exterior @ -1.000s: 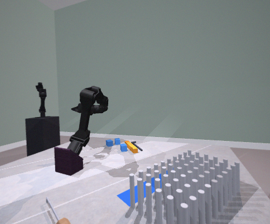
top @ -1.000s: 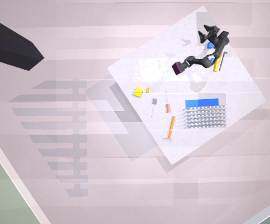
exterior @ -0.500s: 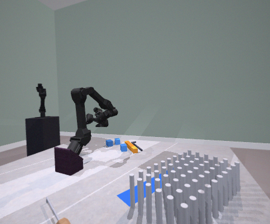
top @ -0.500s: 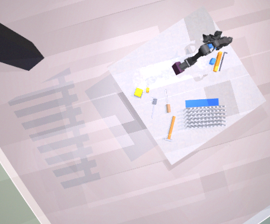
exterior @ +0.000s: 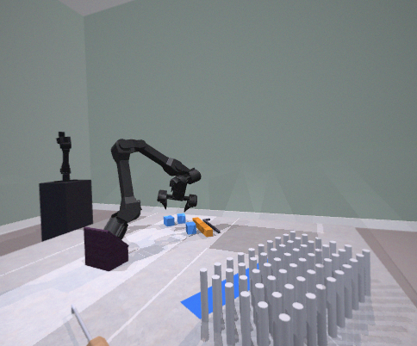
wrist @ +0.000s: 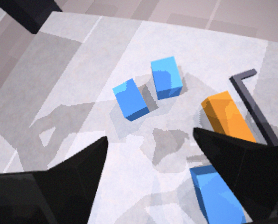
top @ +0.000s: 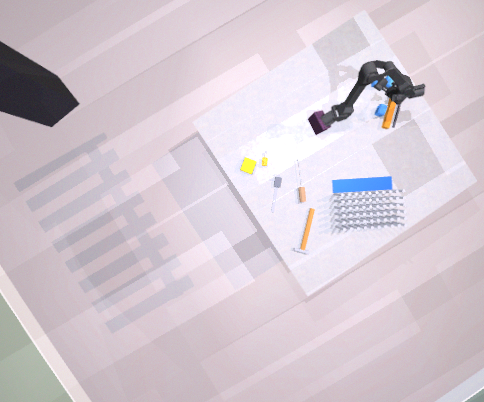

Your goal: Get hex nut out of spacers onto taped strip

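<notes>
My gripper (exterior: pixel 176 209) (wrist: pixel 151 135) is open and empty above the far part of the table, beside a long orange bar (top: pixel 389 115) (exterior: pixel 202 226) (wrist: pixel 227 117). A dark rod with a bent end (exterior: pixel 211 225) (wrist: pixel 252 105) lies alongside the bar. The metal spacers (exterior: pixel 204 303) stand in rows, with the blue taped strip (top: pixel 362 184) (exterior: pixel 193 303) in front. A thin rod with a wooden handle (top: pixel 302 194) (exterior: pixel 98 342), a thin grey-handled tool (top: pixel 277 182) and an orange-handled tool with a crosspiece (top: pixel 308 229) lie on the table left of the spacers in the top view. The nut cannot be made out.
Two blue blocks (wrist: pixel 166 77) (wrist: pixel 131 100) lie beyond the fingertips in the wrist view, and a third blue block (top: pixel 381 110) (exterior: pixel 190 228) (wrist: pixel 215 195) lies near the orange bar. A yellow block (top: pixel 248 165) and a smaller yellow piece (top: pixel 264 161) lie near the table's left edge.
</notes>
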